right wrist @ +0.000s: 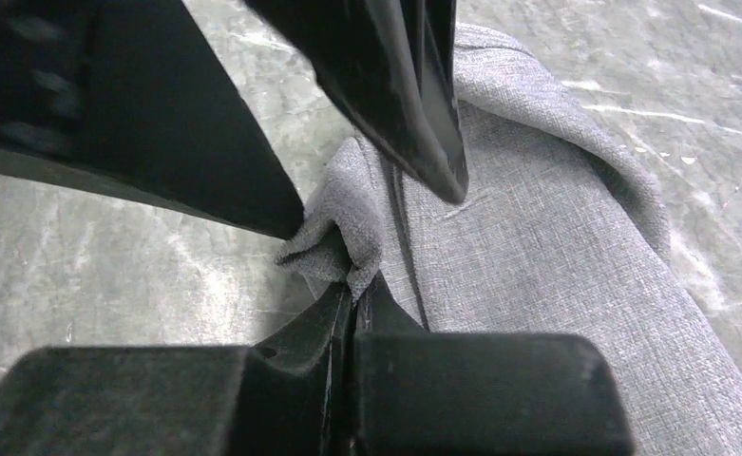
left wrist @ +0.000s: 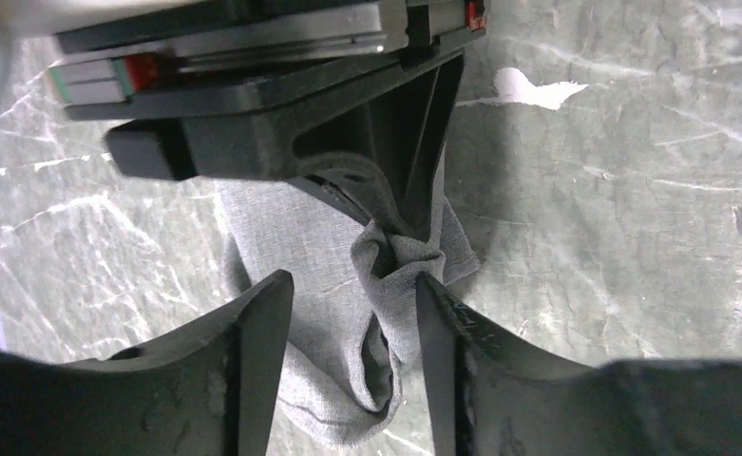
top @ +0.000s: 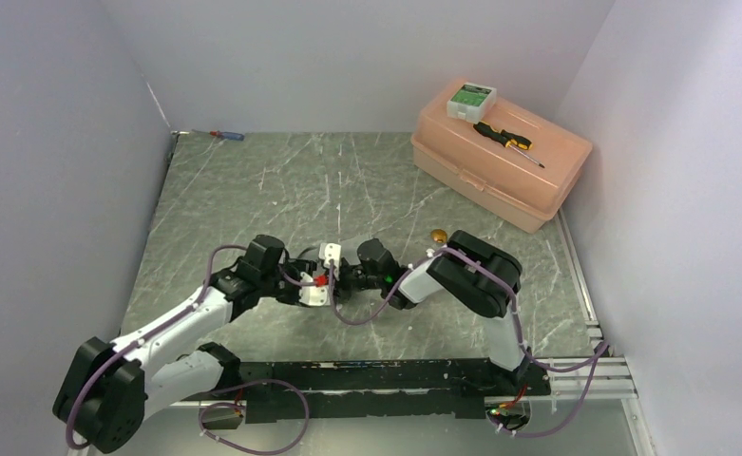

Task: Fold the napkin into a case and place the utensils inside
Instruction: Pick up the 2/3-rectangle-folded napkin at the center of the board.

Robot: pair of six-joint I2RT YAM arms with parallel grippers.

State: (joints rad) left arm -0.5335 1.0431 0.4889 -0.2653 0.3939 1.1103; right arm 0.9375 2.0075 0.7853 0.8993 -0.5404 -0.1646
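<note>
Where two arms meet at middle of bench, grey napkin lies bunched under them. Right claw pressed together, pinching raised pleat of cloth — likely to hold fold edge for lifting. Left claw spread, fingers straddling same pleat without gripping — looks like hand-over. Gold spoon sits just behind right arm; white spoon not visible. Case not yet formed; judged early in folding.

The left arm and the right arm have white shells between bulky black joints. Thin purple cables loop along both. The left gripper has matte black, scuffed, wedge-shaped fingers.
</note>
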